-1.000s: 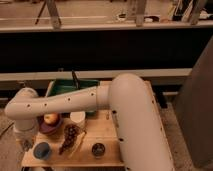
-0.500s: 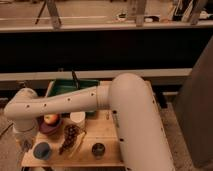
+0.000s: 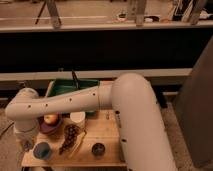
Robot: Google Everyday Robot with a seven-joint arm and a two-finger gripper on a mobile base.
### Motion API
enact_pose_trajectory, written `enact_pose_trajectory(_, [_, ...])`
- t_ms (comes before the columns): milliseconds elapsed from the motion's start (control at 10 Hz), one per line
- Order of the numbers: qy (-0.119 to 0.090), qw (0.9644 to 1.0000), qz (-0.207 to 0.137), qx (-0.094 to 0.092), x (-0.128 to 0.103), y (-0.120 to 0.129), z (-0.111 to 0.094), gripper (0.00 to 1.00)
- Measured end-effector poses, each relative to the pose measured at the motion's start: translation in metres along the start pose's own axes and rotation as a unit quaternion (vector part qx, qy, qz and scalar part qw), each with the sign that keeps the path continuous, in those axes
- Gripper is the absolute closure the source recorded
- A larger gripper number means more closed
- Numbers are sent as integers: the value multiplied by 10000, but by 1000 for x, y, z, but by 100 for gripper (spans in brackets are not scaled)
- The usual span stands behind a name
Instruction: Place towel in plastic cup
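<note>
My white arm reaches from the right across the small wooden table (image 3: 107, 131) to its left end. The gripper (image 3: 25, 141) hangs down at the table's left edge, just left of a blue cup (image 3: 41, 149) standing at the front left corner. A white cup (image 3: 77, 118) stands near the middle of the table, under the arm. I cannot make out a towel; it may be hidden by the arm or the gripper.
A green tray (image 3: 65, 88) sits at the back of the table. A purple bowl (image 3: 49, 127) holds an apple (image 3: 50, 119). A bunch of dark grapes (image 3: 69, 136) lies in the middle. A small dark round object (image 3: 98, 148) sits at the front. A dark counter runs behind.
</note>
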Motion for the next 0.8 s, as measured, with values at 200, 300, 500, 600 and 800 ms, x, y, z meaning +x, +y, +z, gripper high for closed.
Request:
enact_pose_trajectory(200, [14, 10000, 43, 10, 0, 3, -1, 99])
enact_pose_trajectory(300, [16, 10000, 46, 16, -1, 3, -2, 99])
enact_pose_trajectory(500, [15, 10000, 86, 37, -4, 8, -1, 99])
enact_pose_trajectory(600, [18, 9999, 108, 47, -5, 10, -1, 99])
enact_pose_trajectory(800, [8, 9999, 114, 60, -7, 12, 0, 99])
